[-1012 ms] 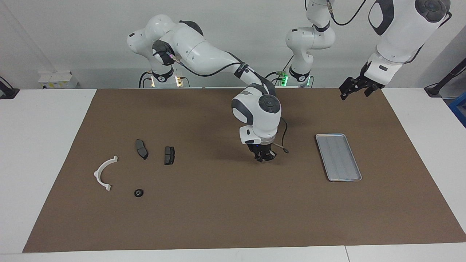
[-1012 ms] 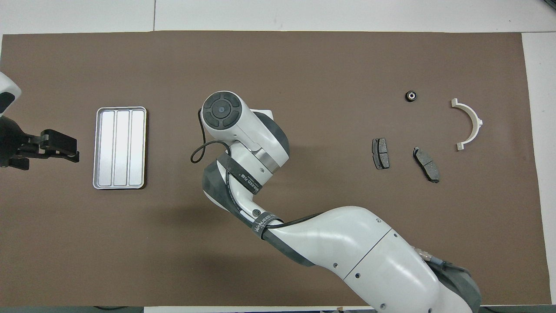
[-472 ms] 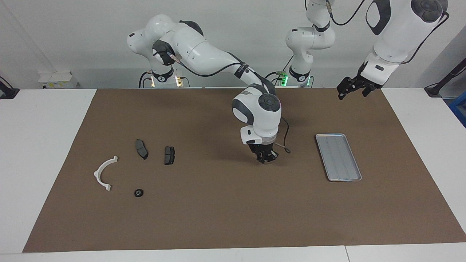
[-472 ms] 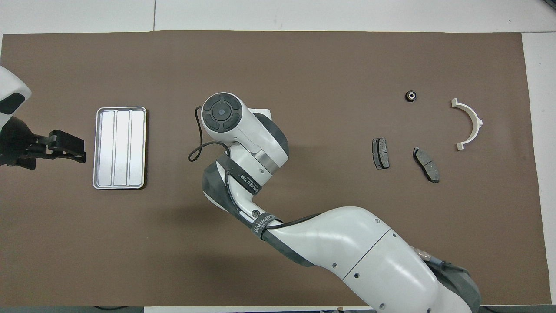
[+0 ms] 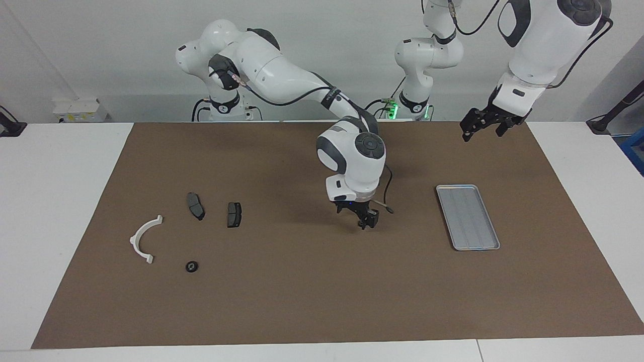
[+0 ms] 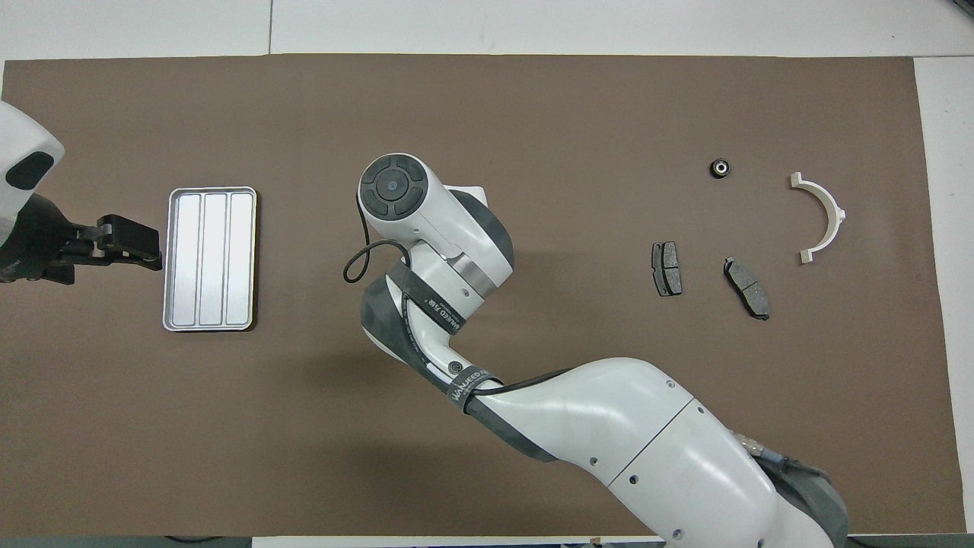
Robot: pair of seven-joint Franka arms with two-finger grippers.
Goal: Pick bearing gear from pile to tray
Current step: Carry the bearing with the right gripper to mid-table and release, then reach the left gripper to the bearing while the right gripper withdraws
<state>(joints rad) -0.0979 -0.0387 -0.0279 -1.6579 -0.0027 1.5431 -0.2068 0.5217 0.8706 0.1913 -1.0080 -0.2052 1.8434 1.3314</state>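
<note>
While the bearing gear (image 5: 191, 266) sits toward the right arm's desk end, right end effector (image 5: 363, 219) hovers mid-desk, released, nearer; left end effector (image 5: 484, 123) waits, released.

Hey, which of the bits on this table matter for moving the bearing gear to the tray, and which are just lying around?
For the job:
- small black bearing gear, in the pile beside the bracket
- empty tray
- right gripper, over bare mat between pile and tray
- left gripper, waiting, raised toward the tray's end

Lying about:
- two brake pads
- white half-ring bracket
</note>
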